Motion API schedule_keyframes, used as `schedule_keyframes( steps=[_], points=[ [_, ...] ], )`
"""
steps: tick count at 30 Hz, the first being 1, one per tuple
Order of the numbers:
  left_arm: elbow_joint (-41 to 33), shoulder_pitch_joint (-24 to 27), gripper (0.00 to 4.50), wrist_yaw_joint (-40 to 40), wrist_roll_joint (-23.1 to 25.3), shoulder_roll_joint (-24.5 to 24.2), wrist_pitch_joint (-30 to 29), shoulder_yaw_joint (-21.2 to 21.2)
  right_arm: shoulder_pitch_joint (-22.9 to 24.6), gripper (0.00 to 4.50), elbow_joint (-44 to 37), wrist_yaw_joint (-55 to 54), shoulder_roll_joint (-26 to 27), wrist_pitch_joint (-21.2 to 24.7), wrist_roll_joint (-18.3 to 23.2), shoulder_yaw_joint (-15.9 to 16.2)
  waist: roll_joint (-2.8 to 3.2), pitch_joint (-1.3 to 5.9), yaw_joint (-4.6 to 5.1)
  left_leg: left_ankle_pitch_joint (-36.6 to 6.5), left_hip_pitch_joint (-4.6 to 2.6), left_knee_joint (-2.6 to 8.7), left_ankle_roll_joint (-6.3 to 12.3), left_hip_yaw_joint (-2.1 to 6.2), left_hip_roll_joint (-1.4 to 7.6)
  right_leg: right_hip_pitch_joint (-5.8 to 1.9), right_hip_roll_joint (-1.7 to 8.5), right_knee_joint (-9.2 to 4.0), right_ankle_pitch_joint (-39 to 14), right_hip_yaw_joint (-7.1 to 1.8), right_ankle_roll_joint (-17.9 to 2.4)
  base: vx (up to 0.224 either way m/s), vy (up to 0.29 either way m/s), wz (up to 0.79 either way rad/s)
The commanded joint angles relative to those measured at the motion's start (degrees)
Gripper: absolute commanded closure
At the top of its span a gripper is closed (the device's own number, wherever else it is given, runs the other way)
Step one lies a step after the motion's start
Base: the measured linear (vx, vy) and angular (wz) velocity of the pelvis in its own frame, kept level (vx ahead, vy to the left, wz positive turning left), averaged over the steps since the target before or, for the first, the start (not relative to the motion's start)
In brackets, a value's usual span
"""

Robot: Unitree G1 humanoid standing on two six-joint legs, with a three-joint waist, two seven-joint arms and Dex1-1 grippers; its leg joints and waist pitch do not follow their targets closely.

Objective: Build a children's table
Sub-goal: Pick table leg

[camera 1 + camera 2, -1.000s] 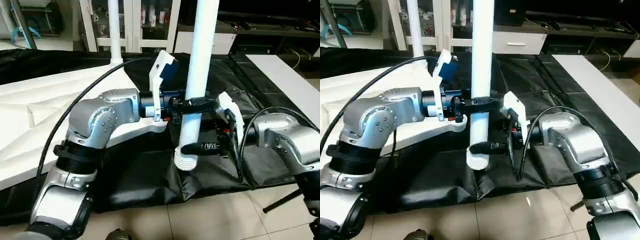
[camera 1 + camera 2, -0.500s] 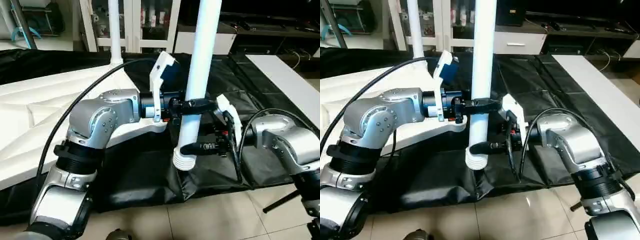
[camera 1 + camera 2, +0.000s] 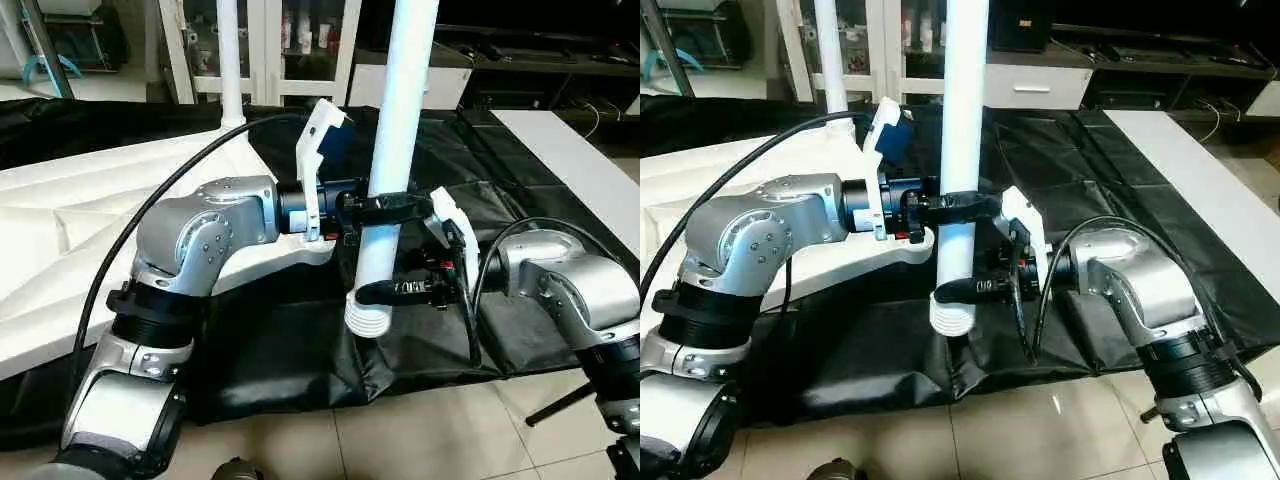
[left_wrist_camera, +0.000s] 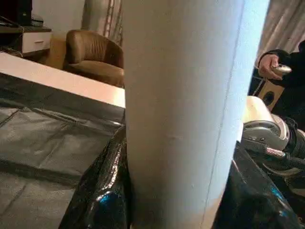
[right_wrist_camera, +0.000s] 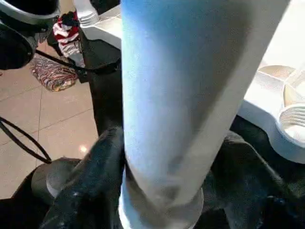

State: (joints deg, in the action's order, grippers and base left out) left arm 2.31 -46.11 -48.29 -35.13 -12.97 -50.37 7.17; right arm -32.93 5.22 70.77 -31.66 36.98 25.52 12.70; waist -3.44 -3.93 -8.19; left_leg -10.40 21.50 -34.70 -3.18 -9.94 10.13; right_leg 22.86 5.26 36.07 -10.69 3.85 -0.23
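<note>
A long white tubular leg [image 3: 398, 130] stands nearly upright in front of me, its ribbed threaded end [image 3: 366, 322] hanging just above the black cover. My left gripper [image 3: 385, 208] is shut on the leg's middle. My right gripper [image 3: 385, 292] is shut on the leg lower down, just above the threads. The white tabletop [image 3: 60, 230] lies upside down at the left, ribbed underside up, with another leg [image 3: 230, 60] standing in a far corner socket. A near corner socket [image 5: 291, 125] shows in the right wrist view beside the held leg [image 5: 186, 95].
The black cover [image 3: 300, 350] drapes over the worktable, its front edge sagging toward the tiled floor [image 3: 420, 440]. A white board [image 3: 570, 170] lies at the right. Shelves and cabinets stand behind. A person's hand [image 4: 272, 64] holds a small device in the left wrist view.
The right gripper has moved a little leftward at the leg's lower end; the leg's threaded end has lifted slightly. The left gripper keeps its hold.
</note>
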Motion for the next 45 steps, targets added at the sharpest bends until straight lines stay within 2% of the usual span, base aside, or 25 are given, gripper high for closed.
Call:
schedule_keyframes(
  steps=[1,10,11,15,16,21,31,32,33,34,35,38,39,41,45],
  points=[
    [-1.8,-1.93,2.66,-1.56,-0.53,1.5,-0.05,2.45,-0.77,1.46,-0.38,-0.75,0.36,-0.52,-1.22,0.94,-0.04,4.57,0.16,-6.86,-0.97,3.78,-0.2,0.62,2.79,-3.07,3.36,-3.68,-6.85,-2.54,-13.13,0.0,0.0,0.0],
    [-1.73,-2.19,2.66,-1.4,-0.73,1.81,-0.18,2.06,-0.61,1.43,-0.6,-0.3,0.46,-0.36,-1.05,0.94,-0.08,4.58,0.17,-6.73,-0.95,3.76,0.01,0.61,2.77,-3.12,3.36,-3.64,-6.54,-2.54,-13.24,0.0,0.0,0.0],
    [-1.71,-2.21,2.66,-1.4,-0.74,1.81,-0.19,2.03,-0.59,1.72,-0.61,-0.26,0.47,-0.33,-1.01,0.91,-0.1,4.59,0.17,-6.65,-0.92,3.74,0.03,0.61,2.75,-3.14,3.35,-3.62,-6.39,-2.54,-13.25,0.0,0.0,0.0],
    [-1.56,-2.3,2.66,-1.37,-0.73,1.85,-0.13,1.91,-0.55,1.84,-0.61,0.02,0.56,-0.25,-0.78,0.83,-0.11,4.54,0.16,-6.93,-0.95,3.75,0.08,0.59,2.76,-3.1,3.39,-3.72,-6.99,-2.55,-13.16,0.0,0.0,0.0],
    [-1.49,-2.34,2.66,-1.38,-0.75,1.87,-0.1,1.85,-0.57,2.13,-0.64,0.13,0.59,-0.2,-0.65,0.8,-0.1,4.56,0.17,-6.85,-0.92,3.74,0.08,0.6,2.76,-3.12,3.38,-3.69,-6.88,-2.55,-13.17,0.0,0.0,0.0],
    [-1.43,-2.37,2.66,-1.36,-0.7,1.88,-0.02,1.78,-0.58,2.5,-0.66,0.15,0.65,-0.12,-0.5,0.71,-0.05,4.56,0.18,-7.16,-0.99,3.76,-0.05,0.61,2.79,-3.07,3.39,-3.71,-7.11,-2.54,-13.21,0.0,0.0,0.0],
    [-1.34,-2.24,2.66,-1.4,1.08,1.28,1.9,2.48,-0.53,2.59,-0.8,-0.05,0.9,-0.31,-0.54,0.34,0.07,4.61,0.18,-6.93,-0.96,3.74,-0.05,0.64,2.77,-3.12,3.34,-3.68,-6.29,-2.53,-13.18,0.0,0.0,0.0],
    [-0.03,-2.44,2.66,0.37,1.05,1.64,0.68,1.49,-0.51,2.59,-0.82,-0.2,0.96,-0.45,-0.55,0.22,0.08,4.6,0.2,-6.92,-0.91,3.77,-0.07,0.65,2.75,-3.17,3.34,-3.65,-6.32,-2.53,-13.17,0.0,0.0,0.0],
    [1.12,-2.52,2.31,1.52,1.12,1.61,0.1,0.54,-0.47,2.6,-0.92,-0.42,1.01,-0.57,-0.55,0.05,0.27,4.6,0.2,-7.27,-1.02,3.74,-0.25,0.64,2.74,-3.09,3.33,-3.67,-6.31,-2.53,-13.3,0.0,0.0,0.0],
    [1.12,-2.52,2.31,1.52,1.12,1.61,0.1,0.54,-0.47,2.6,-0.92,-0.42,1.01,-0.57,-0.55,0.05,0.27,4.6,0.2,-7.27,-1.02,3.74,-0.25,0.64,2.74,-3.09,3.33,-3.67,-6.31,-2.53,-13.3,0.0,0.0,0.0],
    [1.29,-2.41,1.96,1.67,0.75,1.3,-0.55,-0.02,-0.43,2.6,-1.01,-0.59,1.03,-0.64,-0.51,-0.13,0.11,4.61,0.17,-7.35,-0.91,3.75,-0.34,0.67,2.72,-3.21,3.37,-3.62,-6.52,-2.52,-13.33,0.0,0.0,0.0],
    [0.48,-1.59,1.87,0.95,-2.33,0.48,-2.47,-3.03,-0.18,2.6,-1.41,-1.3,1.13,-0.61,-0.26,-0.89,0.35,4.63,0.2,-7.58,-0.98,3.73,-0.5,0.67,2.65,-3.13,3.32,-3.6,-6.54,-2.49,-13.55,0.0,0.0,0.0],
    [0.37,-1.45,1.63,0.97,-2.68,0.39,-2.67,-3.59,-0.1,2.6,-1.44,-1.41,1.16,-0.62,-0.29,-1.03,0.3,4.65,0.25,-7.45,-0.93,3.73,-0.53,0.65,2.66,-3.17,3.31,-3.55,-6.21,-2.49,-13.63,0.0,0.0,0.0],
    [0.1,-1.21,1.53,0.5,-3.17,-0.02,-2.96,-4.08,0.0,2.61,-1.48,-1.55,1.17,-0.63,-0.29,-1.24,0.33,4.65,0.24,-7.13,-0.92,3.73,-0.52,0.68,2.65,-3.18,3.26,-3.53,-5.51,-2.47,-13.8,0.0,0.0,0.0],
    [0.44,-0.68,1.2,2.01,-3.84,-0.49,-1.83,-8.29,0.56,2.61,-1.32,-2.35,0.88,-0.4,-0.02,-2.74,0.49,4.58,0.28,-8.75,-1.02,3.84,-0.92,0.73,2.69,-3.2,3.27,-3.7,-6.61,-2.46,-13.62,0.0,0.0,0.0]
  ],
)
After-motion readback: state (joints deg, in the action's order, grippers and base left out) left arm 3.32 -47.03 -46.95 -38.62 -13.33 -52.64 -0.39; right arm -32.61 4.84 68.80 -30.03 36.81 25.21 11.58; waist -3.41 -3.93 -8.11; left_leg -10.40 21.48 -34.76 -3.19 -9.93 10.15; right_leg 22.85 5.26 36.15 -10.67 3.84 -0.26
